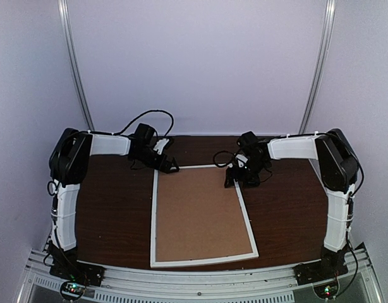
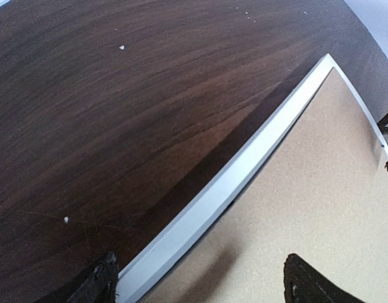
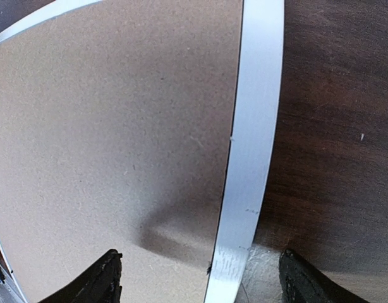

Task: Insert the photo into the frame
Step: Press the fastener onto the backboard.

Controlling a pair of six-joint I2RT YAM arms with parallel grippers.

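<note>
Frame (image 1: 154, 214) lies flat on table (image 1: 112, 208), brown board (image 1: 200, 214) filling it; photo not visible, prob. underneath; left gripper (image 1: 168, 165) & right gripper (image 1: 235, 180) gape empty astride far rails, likely to press.

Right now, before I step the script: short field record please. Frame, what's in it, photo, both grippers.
frame: white, lying flat on the table, long side running away from the arms
inside frame: plain brown board fills the opening
photo: not visible in any view; under the board or not, cannot tell
left gripper: open, jaws astride the frame's far rail near the left corner
right gripper: open, jaws astride the right rail near the far corner
held: nothing
</note>
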